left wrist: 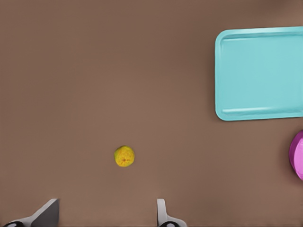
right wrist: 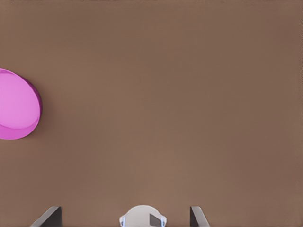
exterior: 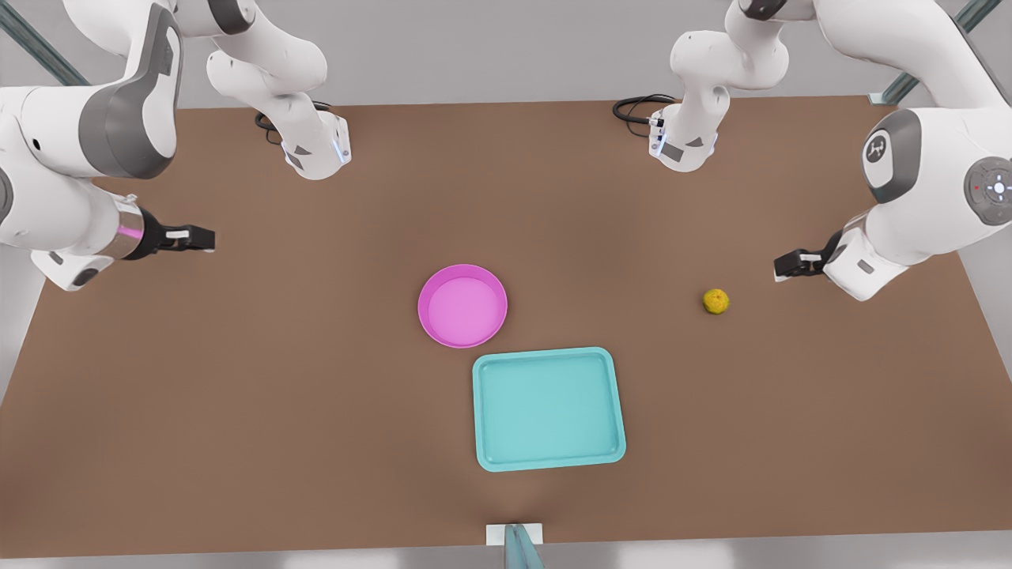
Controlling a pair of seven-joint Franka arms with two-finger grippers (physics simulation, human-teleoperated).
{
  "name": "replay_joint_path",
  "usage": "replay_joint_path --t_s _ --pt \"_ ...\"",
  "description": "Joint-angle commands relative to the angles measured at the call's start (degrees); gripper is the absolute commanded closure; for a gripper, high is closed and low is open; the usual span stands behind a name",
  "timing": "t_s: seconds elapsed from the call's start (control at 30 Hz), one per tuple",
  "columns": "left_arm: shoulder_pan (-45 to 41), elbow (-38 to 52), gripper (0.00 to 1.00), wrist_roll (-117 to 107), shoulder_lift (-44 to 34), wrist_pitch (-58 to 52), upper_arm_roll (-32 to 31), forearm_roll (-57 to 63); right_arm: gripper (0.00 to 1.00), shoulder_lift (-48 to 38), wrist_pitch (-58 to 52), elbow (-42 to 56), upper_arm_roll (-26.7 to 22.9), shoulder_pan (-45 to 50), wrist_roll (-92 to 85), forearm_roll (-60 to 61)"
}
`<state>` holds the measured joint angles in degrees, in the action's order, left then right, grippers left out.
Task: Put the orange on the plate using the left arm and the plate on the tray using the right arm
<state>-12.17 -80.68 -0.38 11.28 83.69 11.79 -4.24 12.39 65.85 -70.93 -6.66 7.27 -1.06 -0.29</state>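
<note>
Nothing has been grasped. The orange (exterior: 715, 301) lies alone on the table (exterior: 237, 411), well apart from the pink plate (exterior: 462, 306), which sits just beside the teal tray (exterior: 548, 408) but outside it. The left gripper (exterior: 791, 264) hovers near the orange, fingers (left wrist: 162, 213) spread wide and empty, apparently readied for pickup. The right gripper (exterior: 198, 236) waits well off from the plate, fingers (right wrist: 199, 218) likewise apart, holding nothing.

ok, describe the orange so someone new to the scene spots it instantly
Start at the teal tray near the middle of the brown table. Go toward the front view's right, away from the pink plate, to the orange lying alone. It is the smallest item, a dimpled yellow-orange ball.
</note>
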Motion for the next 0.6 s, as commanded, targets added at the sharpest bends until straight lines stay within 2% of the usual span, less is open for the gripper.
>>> replay_joint_path --t_s 0.0,0.07,0.13,0.23,0.27,0.4,0.57 --pt "0.13 0.08 0.00 0.03 -0.03 -1.78 -0.01 0.11 0.00 -0.09 1.74 0.01 -0.02 0.02 -0.44 -0.24" --pt "0.22 -0.79 0.00 -0.32 0.06 -1.52 0.08 -0.59 0.00 0.09 1.74 0.01 -0.02 0.02 -0.44 -0.24" --pt "0.31 -10.81 0.00 -0.85 1.55 0.94 0.34 -0.15 0.00 0.62 1.74 0.01 -0.02 0.02 -0.53 -0.24" --pt "1.80 -31.46 0.00 -0.06 2.35 24.93 0.17 0.11 0.00 0.97 1.65 -0.08 -0.02 0.02 -0.61 -0.06" --pt "1.80 -35.59 0.00 0.11 2.52 30.47 -0.10 0.11 0.00 1.06 1.65 -0.08 0.07 0.20 -0.35 -0.24" --pt "1.98 -42.54 0.00 3.19 5.86 44.88 -0.10 0.03 0.00 1.32 1.65 -0.08 0.07 0.37 -0.17 -0.33" --pt "1.98 -45.36 0.00 3.19 6.83 47.70 -0.27 -0.59 0.00 1.32 1.03 -0.52 0.07 0.28 -0.61 -0.24"
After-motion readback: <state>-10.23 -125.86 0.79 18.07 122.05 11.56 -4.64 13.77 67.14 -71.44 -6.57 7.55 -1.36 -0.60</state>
